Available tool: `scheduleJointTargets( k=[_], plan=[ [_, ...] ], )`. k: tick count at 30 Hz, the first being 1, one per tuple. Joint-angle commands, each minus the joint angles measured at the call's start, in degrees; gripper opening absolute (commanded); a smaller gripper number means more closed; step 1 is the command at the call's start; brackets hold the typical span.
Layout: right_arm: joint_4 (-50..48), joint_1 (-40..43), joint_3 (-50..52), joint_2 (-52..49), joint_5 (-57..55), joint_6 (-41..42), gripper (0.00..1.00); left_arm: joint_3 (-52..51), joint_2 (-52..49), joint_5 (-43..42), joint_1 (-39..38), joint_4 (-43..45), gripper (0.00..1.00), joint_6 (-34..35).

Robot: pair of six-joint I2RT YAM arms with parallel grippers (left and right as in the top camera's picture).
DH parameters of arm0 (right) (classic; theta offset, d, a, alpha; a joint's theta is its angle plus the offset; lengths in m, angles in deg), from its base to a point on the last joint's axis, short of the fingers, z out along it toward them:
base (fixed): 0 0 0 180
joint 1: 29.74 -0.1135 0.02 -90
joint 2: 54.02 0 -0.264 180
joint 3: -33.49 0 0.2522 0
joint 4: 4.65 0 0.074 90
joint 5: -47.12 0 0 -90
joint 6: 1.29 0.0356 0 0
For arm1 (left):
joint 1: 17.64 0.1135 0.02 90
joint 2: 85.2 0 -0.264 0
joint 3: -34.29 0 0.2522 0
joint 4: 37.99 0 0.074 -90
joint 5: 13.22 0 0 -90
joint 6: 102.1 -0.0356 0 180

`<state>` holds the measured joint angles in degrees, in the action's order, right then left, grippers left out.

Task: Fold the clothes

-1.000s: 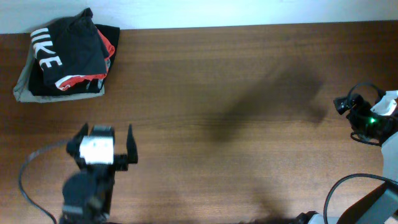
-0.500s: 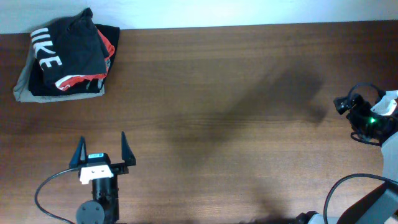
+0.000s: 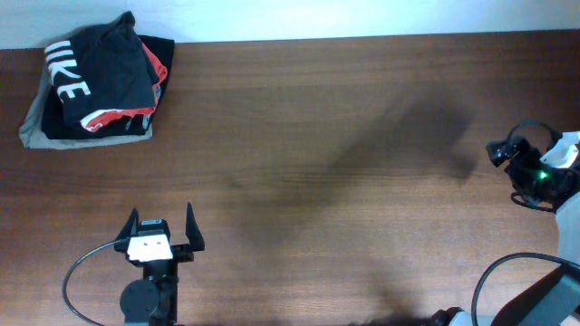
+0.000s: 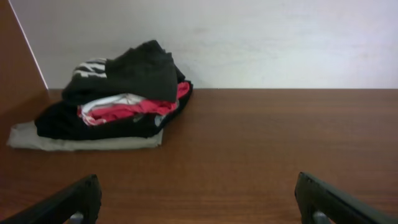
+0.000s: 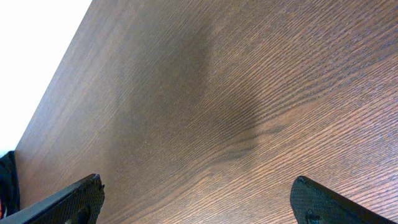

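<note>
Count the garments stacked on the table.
3 can be told apart, all in one pile at the far left corner: a grey one at the bottom, a black, red and white one above it, a black lettered one on top. Others may be hidden.

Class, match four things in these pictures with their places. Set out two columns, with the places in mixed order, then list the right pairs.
Things
1. black top with white letters
2. grey garment
3. left gripper
4. right gripper

Places
A. right end of the table
B. bottom of the pile
C. near edge, left side
D. top of the pile

Pairs: 1-D, 2-B, 3-C, 4-A
</note>
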<state>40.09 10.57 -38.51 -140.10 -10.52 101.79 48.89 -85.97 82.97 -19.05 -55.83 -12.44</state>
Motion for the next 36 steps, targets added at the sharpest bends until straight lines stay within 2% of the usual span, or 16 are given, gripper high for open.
scheduleJointTargets(
  k=[1,36],
  plan=[
    [-0.15,0.22,-0.39,0.11,-0.11,-0.59,0.99,-0.37,0.5,-1.51,0.46,-0.13,0.99,2.08],
    [-0.2,0.22,-0.37,-0.81,-0.09,-0.57,0.99,-0.31,0.48,-1.97,0.46,-0.31,0.99,2.08]
  ],
)
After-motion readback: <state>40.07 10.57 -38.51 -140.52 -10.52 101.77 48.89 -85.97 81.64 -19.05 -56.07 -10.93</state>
